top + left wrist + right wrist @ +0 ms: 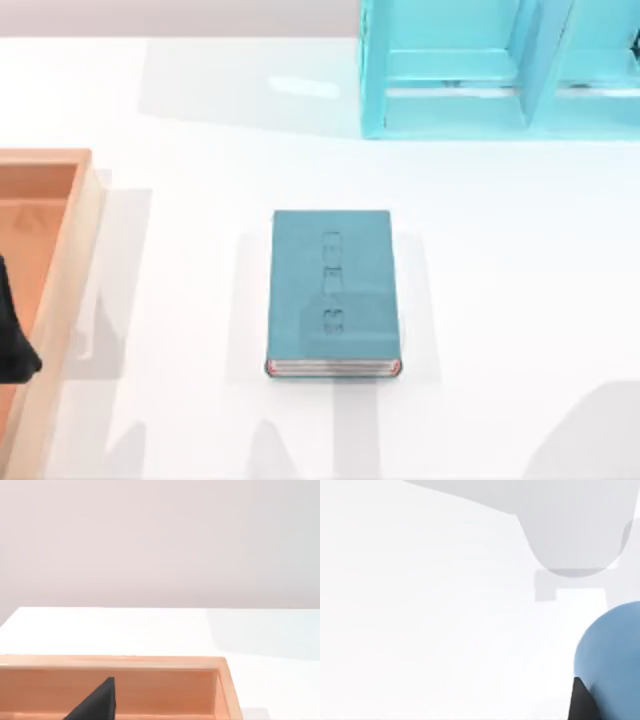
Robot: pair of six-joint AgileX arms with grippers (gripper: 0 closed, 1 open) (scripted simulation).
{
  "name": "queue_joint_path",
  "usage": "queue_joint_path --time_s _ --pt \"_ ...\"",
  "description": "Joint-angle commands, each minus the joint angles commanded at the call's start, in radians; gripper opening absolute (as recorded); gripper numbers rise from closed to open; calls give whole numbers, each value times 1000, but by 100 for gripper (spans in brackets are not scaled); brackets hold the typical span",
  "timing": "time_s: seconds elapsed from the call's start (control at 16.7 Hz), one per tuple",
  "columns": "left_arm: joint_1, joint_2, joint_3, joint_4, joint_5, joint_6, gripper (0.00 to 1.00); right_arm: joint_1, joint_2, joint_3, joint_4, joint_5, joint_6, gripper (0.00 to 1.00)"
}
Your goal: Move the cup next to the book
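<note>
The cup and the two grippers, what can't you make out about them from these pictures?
- Cup: right wrist view, cut off by the picture's edge; rim, base and what it rests on hidden.
- Right gripper: one dark finger beside the cup; whether it grips cannot be told.
- Left gripper: top view, cut off at the left edge over the wooden tray; left wrist view shows one dark tip.

White table (500,260): glossy, evenly lit, soft grey shadows. Light turquoise shelf unit (455,70): at 1 o'clock, far edge. Wooden tray (60,290): at 9 o'clock. Plain pale wall (160,540) beyond.
</note>
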Motion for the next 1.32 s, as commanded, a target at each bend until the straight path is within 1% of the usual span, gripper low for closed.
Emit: queue_joint_path --time_s 0.18,0.3,0.42,0.6,0.84,1.08,1.2,1.32 --pt "0 0 0 0 0 0 100 187 48 83 -38 11 248 0" --pt "0 0 0 0 0 0 100 327 91 145 -74 15 464 0" --pt "0 0 0 0 0 0 100 472 137 208 -114 15 713 0" --pt "0 0 0 0 0 0 100 684 201 296 -178 8 1123 0" --pt "0 0 0 0 0 0 100 923 259 397 -250 -10 1678 0" --pt "0 0 0 0 0 0 100 1091 280 476 -294 -23 2160 0" --pt "0 0 0 0 0 0 100 1148 280 507 -307 -23 2356 0" --pt "0 0 0 0 0 0 100 1187 278 534 -317 -17 2516 0"
